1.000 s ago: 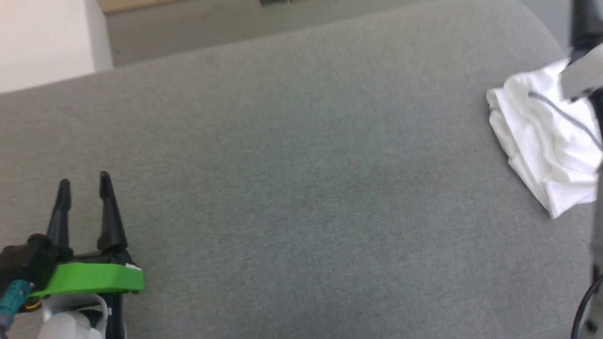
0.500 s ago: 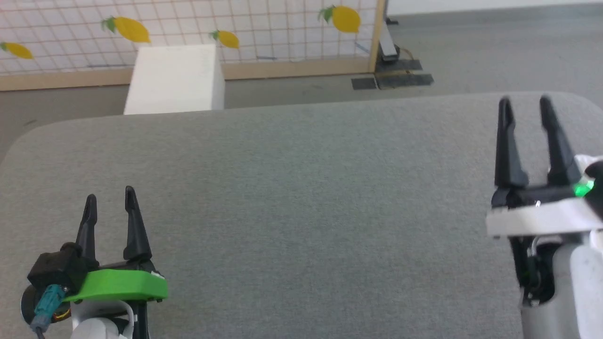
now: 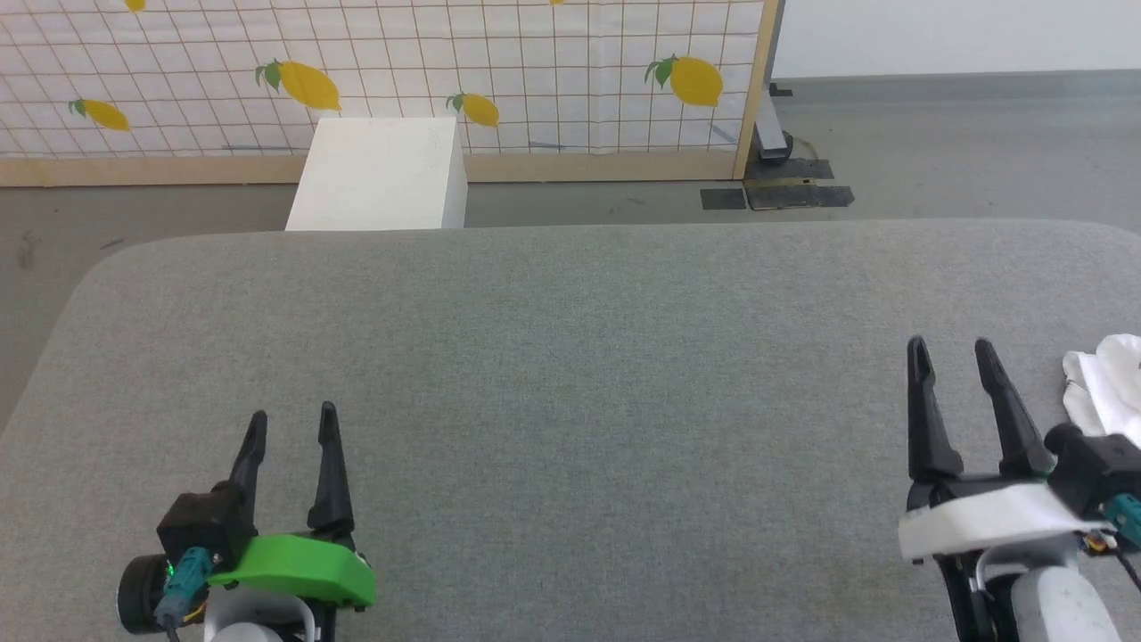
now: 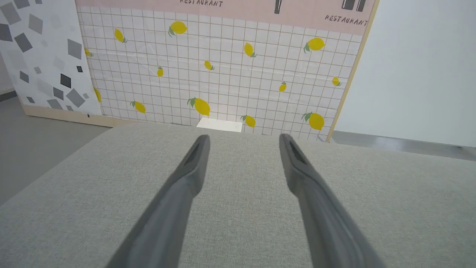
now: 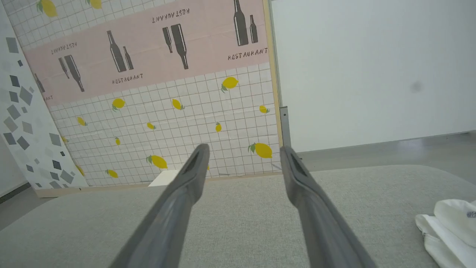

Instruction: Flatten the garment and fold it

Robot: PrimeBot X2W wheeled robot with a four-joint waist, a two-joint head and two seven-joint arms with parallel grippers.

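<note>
At right edge of grey table [image 3: 570,357], bunched garment [image 3: 1110,385], long axis unclear, both jaws wide, empty

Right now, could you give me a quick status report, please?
Left gripper open, empty. Right gripper open, empty. Garment crumpled right of it, untouched. White box behind, out of the way.

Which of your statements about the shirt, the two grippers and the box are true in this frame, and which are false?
1. The crumpled white fabric shirt lies near the right edge of the grey padded table. True.
2. The right gripper grips the shirt. False: its jaws are open and empty, beside the shirt.
3. The left gripper is open and empty. True.
4. The rigid white box sits on the table. False: it stands beyond the table's far edge.
</note>
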